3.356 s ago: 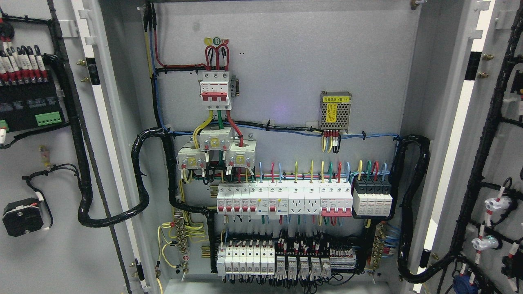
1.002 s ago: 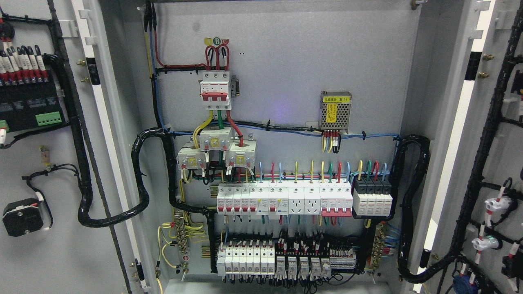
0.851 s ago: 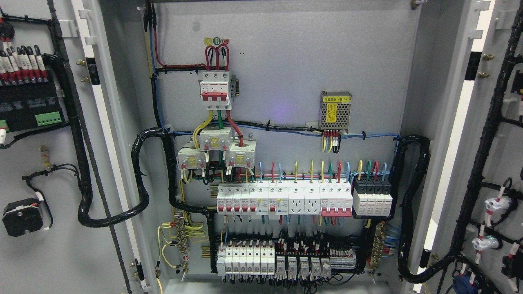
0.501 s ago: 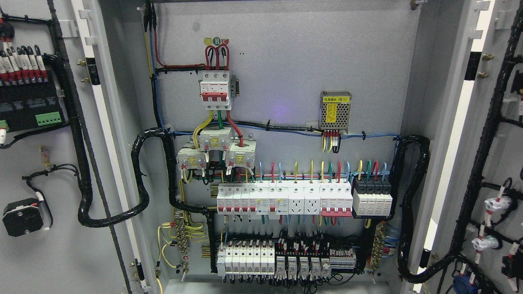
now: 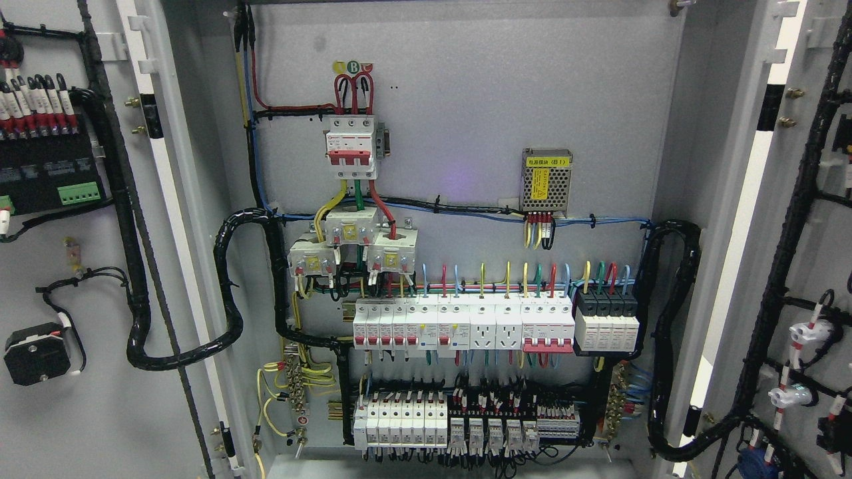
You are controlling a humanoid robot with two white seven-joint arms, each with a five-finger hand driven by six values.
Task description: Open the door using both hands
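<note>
Grey electrical cabinet backplate [image 5: 466, 100] carrying a red three-pole breaker [image 5: 351, 146], a meshed power supply [image 5: 547, 179] and a row of white breakers [image 5: 459, 326], flanked by the left door [image 5: 60, 412] and right door [image 5: 819, 233], both swung wide with black cable looms [image 5: 226, 293] crossing the hinges; neither robot hand appears, so finger state cannot be told.

Both cabinet doors, the left door [image 5: 60, 412] and the right door [image 5: 815, 253], stand swung open around the wired back panel [image 5: 466, 106].
</note>
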